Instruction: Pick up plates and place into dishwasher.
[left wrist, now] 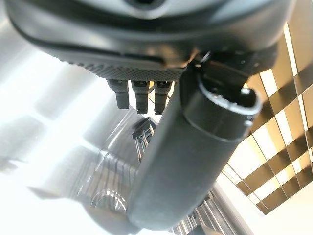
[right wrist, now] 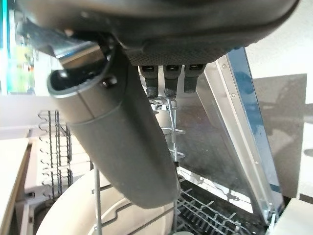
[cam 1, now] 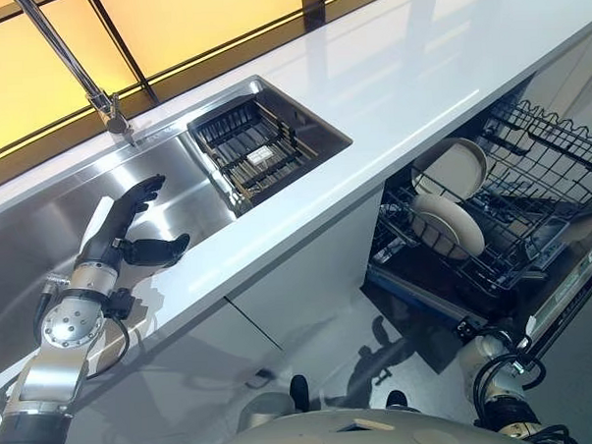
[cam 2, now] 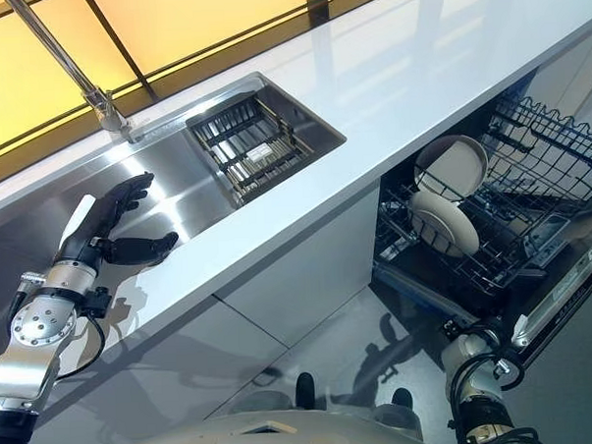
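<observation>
Plates [cam 1: 450,198] racked in dishwasher [cam 1: 559,171] | left hand [cam 1: 129,224] open over sink [cam 1: 176,168]

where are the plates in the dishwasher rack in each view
Left eye view: two plates upright in the rack, right of centre.
Right eye view: the same place, right of centre.
Left wrist view: sink, no plates.
Right wrist view: one plate rim low, behind the thumb.
Shared landmark: the rack's wires.

Silver-grey left arm [cam 1: 47,366], round machined wrist joint with small screws. Dark left hand [cam 1: 129,224], matte black fingers [left wrist: 138,93] with ribbed tips, thick smooth black thumb. Right hand [right wrist: 161,29] likewise dark, textured palm pad, screw heads at thumb base.
</observation>
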Controlling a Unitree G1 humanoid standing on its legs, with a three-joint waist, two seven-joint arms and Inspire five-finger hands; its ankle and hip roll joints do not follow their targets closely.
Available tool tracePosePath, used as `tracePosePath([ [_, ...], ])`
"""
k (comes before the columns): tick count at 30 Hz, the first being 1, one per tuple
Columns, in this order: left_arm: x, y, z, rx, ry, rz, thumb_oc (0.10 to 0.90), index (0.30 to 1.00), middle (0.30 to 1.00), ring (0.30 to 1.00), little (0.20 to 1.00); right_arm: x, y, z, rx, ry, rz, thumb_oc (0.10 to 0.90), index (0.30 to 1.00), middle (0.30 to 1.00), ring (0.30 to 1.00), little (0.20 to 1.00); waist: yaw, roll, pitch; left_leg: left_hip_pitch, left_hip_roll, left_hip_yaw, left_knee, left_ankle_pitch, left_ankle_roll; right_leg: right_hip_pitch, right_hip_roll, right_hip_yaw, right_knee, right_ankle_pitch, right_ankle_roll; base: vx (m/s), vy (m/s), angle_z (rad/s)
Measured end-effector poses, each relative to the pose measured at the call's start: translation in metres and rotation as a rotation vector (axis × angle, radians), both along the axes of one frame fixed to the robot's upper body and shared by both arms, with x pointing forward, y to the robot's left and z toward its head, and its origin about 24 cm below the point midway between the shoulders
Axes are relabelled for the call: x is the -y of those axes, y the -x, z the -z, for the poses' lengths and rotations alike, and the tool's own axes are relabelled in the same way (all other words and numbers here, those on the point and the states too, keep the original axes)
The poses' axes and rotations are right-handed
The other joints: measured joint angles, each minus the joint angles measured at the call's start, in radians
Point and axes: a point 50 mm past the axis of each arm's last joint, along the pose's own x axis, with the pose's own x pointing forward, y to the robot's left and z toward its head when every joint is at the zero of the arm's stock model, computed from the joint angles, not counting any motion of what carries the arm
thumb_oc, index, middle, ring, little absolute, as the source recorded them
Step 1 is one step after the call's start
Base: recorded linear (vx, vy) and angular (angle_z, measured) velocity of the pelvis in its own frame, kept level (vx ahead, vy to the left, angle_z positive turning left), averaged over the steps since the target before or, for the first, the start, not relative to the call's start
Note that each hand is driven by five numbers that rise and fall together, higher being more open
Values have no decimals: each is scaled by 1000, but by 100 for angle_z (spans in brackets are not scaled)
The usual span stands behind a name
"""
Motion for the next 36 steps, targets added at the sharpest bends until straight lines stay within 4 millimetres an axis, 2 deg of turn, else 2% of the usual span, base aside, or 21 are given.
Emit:
tracePosePath([
  [9,5,-5,-5,4,1,24,800,900,900,900,900,6,-6,-3,18,-31,-215,800,900,900,900,900,9,-8,23,6,0,-14,0,6,0,16,0,-18,0,0,0,61,15,4],
  [15,11,-11,-8,10,3,63,800,900,900,900,900,10,-10,-8,8,-20,-368,800,900,900,900,900,37,-19,34,11,1,-33,0,9,-3,35,2,-43,0,0,0,52,-3,10],
  [19,14,-16,-13,27,20,84,800,900,900,900,900,11,-14,-9,-3,-25,-407,800,900,900,900,900,74,-33,50,13,0,-51,4,10,-3,48,3,-63,0,-2,0,58,-20,15],
  [25,15,-20,-21,41,15,117,800,900,900,900,900,-5,-36,-14,51,-66,-452,800,900,900,900,900,111,-50,62,12,0,-68,5,13,-4,54,4,-81,-1,-4,0,22,-29,7],
  [28,14,-25,-28,59,-4,135,800,900,900,900,900,-30,-66,-26,118,-65,-580,800,900,900,900,900,118,-53,72,6,4,-80,5,19,-8,54,8,-96,-1,-4,0,-35,-9,11],
  [30,16,-26,-31,65,-19,155,800,900,900,900,900,-54,-93,-45,209,-73,-635,800,900,900,900,900,137,-52,73,5,5,-83,5,21,-11,51,9,-97,-1,-5,1,-23,0,6],
  [32,15,-27,-35,71,-27,166,800,900,900,900,900,-53,-92,-43,208,-83,-604,800,900,900,900,900,149,-61,78,-5,4,-85,4,22,-8,47,7,-96,-1,-9,5,-4,5,4],
  [36,18,-30,-37,68,-36,188,800,900,900,900,900,-51,-92,-44,213,-81,-591,800,900,900,900,900,158,-61,78,-8,2,-86,0,22,-6,44,3,-100,-1,-7,3,9,-5,0],
])
